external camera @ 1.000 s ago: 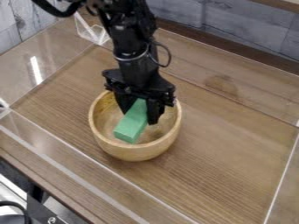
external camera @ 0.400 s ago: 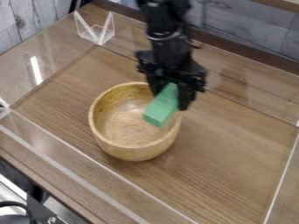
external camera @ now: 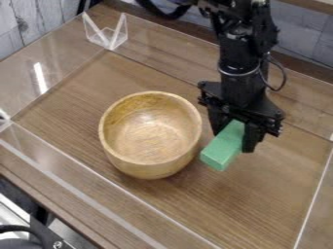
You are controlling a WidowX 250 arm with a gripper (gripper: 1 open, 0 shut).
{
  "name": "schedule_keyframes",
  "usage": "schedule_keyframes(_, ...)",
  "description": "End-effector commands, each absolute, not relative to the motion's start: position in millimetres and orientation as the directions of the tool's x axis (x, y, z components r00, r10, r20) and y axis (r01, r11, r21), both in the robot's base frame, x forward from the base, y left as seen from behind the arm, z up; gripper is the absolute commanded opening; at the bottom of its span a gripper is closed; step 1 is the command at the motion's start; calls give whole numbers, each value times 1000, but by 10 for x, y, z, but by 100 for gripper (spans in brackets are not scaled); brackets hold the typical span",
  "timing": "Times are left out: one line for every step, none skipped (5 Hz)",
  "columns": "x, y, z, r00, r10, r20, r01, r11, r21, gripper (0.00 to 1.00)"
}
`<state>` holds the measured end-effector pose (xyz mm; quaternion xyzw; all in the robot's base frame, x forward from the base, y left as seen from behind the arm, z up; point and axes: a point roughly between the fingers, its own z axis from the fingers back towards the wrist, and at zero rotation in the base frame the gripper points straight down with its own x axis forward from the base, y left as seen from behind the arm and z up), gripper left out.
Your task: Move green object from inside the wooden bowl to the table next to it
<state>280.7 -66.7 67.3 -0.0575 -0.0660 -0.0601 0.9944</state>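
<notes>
The green object (external camera: 223,150), a bright-green block, hangs tilted just right of the wooden bowl (external camera: 152,133), its lower end low over the table (external camera: 274,204). My gripper (external camera: 239,128) points straight down and is shut on the block's upper end, with black fingers on either side of it. The bowl stands on the brown wood-grain table with nothing inside it. Whether the block's lower end touches the tabletop I cannot tell.
Low clear acrylic walls (external camera: 156,216) border the tabletop on all sides. A clear triangular stand (external camera: 104,31) sits at the back left corner. The black arm (external camera: 240,39) rises toward the top of the view behind the gripper.
My gripper has carried the green block rightward out of the bowl, past its rim, and lower toward the table beside it. The bowl has stayed in place.
</notes>
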Motion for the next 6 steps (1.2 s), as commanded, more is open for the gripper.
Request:
schedule_keyframes(2841, -751, 785, 975, -139, 171, 159, 981, -110, 100)
schedule_keyframes(2805, -821, 770, 973, -162, 162, 181, 978, -109, 100)
schedule_keyframes(2847, -887, 762, 968, -199, 152, 217, 970, -112, 100)
schedule_keyframes(2899, -957, 754, 961, -237, 146, 254, 960, -114, 100)
schedule_keyframes(2884, -991, 806, 955, -266, 136, 282, 952, -118, 100)
schedule_keyframes(2862, -1013, 849, 948, -294, 122, 308, 943, -123, 100)
